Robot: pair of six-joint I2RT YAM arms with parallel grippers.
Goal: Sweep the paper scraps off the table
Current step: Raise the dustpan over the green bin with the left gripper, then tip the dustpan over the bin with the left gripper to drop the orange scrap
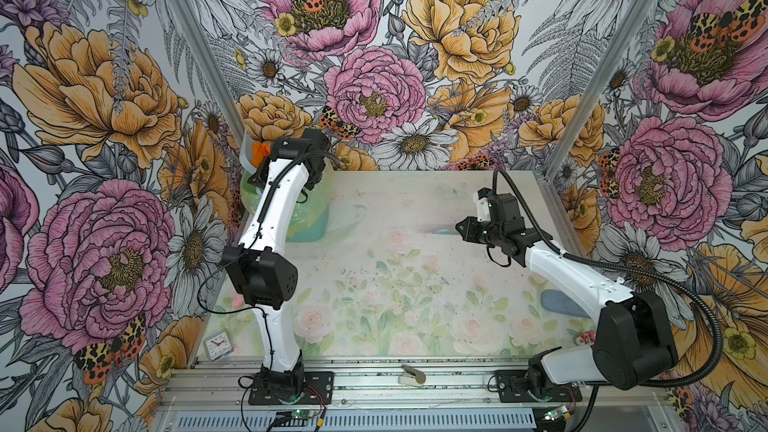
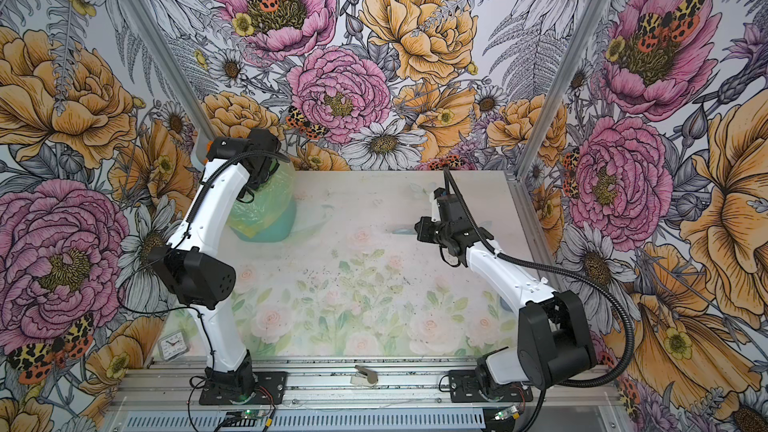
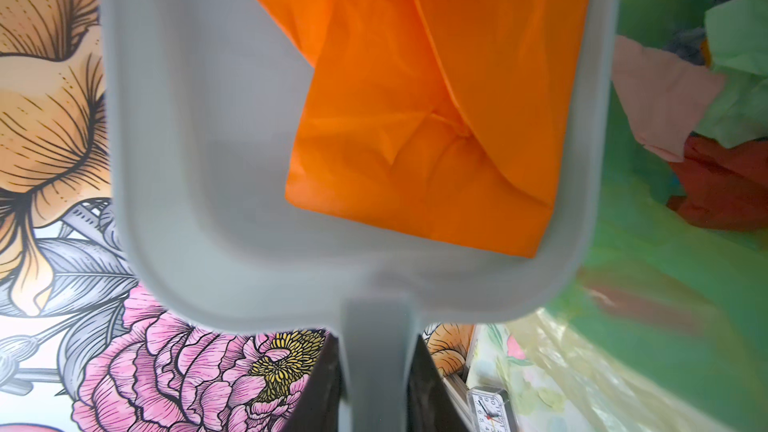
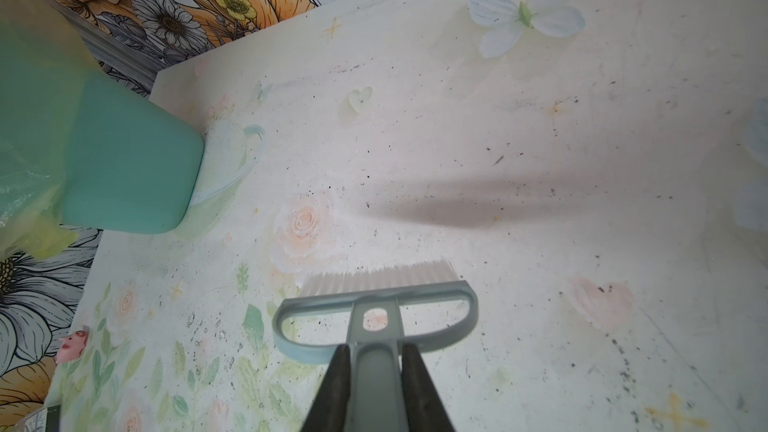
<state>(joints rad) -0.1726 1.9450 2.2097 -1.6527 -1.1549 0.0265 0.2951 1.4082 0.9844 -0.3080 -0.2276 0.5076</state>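
The left gripper [image 3: 376,371] is clamping the handle of the grey dustpan [image 3: 199,160] and holding it raised just beside the mouth of the green bin [image 1: 309,226], at the far left of the desk [image 1: 395,201]. One orange paper scrap [image 3: 415,130] is lying in the pan. Other paper scraps [image 3: 665,97] (pink, red, pale green) are sitting inside the bin. The right gripper [image 4: 376,371] is closing on the brush [image 4: 374,305] handle and hovering over the far right of the desk. I am reading this as the emptying step. Next, the pan is probably needing more tilt over the bin, so that the orange piece slides out.
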